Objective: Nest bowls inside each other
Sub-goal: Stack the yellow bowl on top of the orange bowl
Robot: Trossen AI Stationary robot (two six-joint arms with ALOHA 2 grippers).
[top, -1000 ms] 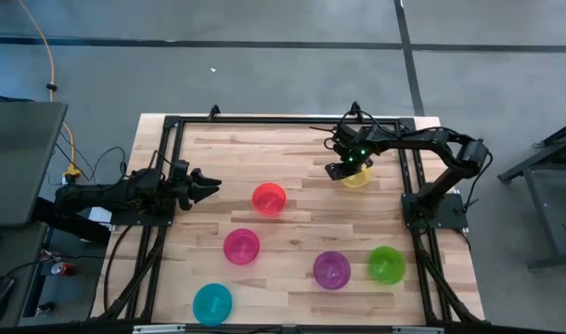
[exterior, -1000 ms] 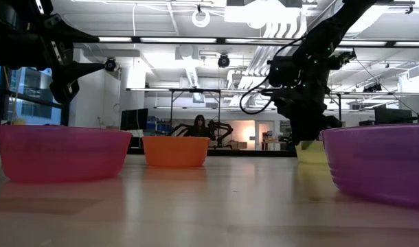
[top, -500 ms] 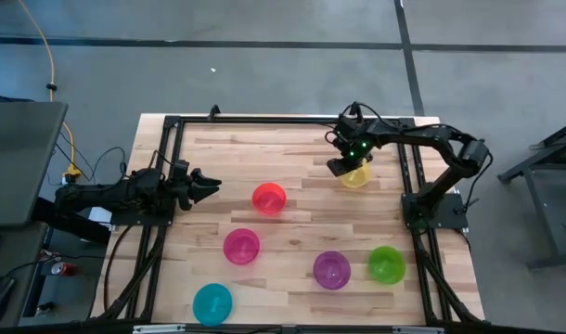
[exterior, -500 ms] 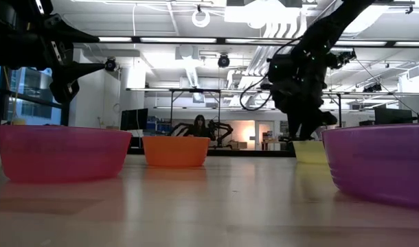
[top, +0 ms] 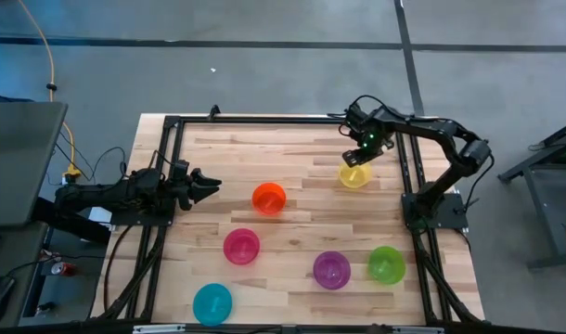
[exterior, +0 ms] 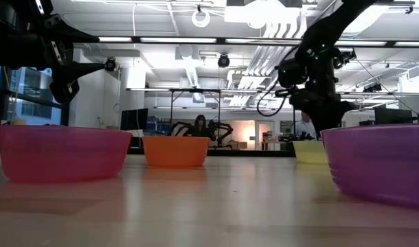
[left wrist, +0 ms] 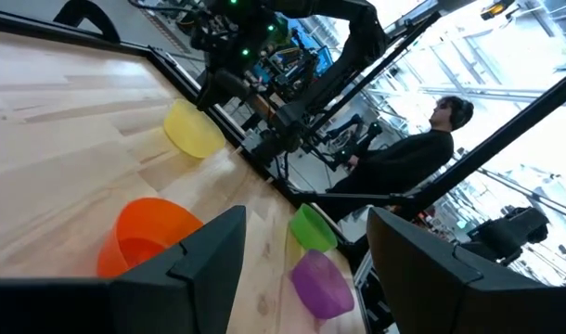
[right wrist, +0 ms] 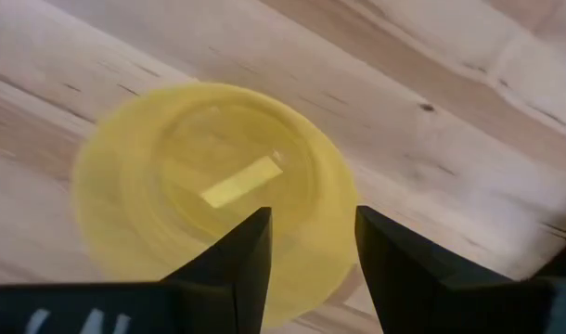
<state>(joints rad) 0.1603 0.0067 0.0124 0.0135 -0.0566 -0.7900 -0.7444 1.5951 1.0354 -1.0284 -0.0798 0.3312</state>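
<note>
Six small bowls stand on their bases on the wooden table: yellow (top: 354,176), orange (top: 269,198), pink (top: 241,246), purple (top: 331,269), green (top: 387,264) and cyan-blue (top: 212,303). My right gripper (top: 356,156) hovers open just above the far rim of the yellow bowl (right wrist: 209,195), fingers pointing down, and touches nothing. In the low view it (exterior: 324,127) hangs over that bowl (exterior: 310,151). My left gripper (top: 209,184) waits open at the table's left edge, raised and pointing toward the orange bowl (left wrist: 148,237).
A black metal frame (top: 264,121) borders the table at the far, left and right sides. The bowls lie well apart, with bare wood between the orange and yellow ones. A person (left wrist: 404,158) sits beyond the right side of the table.
My right gripper has risen and drawn back toward the table's far right corner, off the yellow bowl that it covered a second ago. The yellow bowl stays where it was, now mostly in sight from above.
</note>
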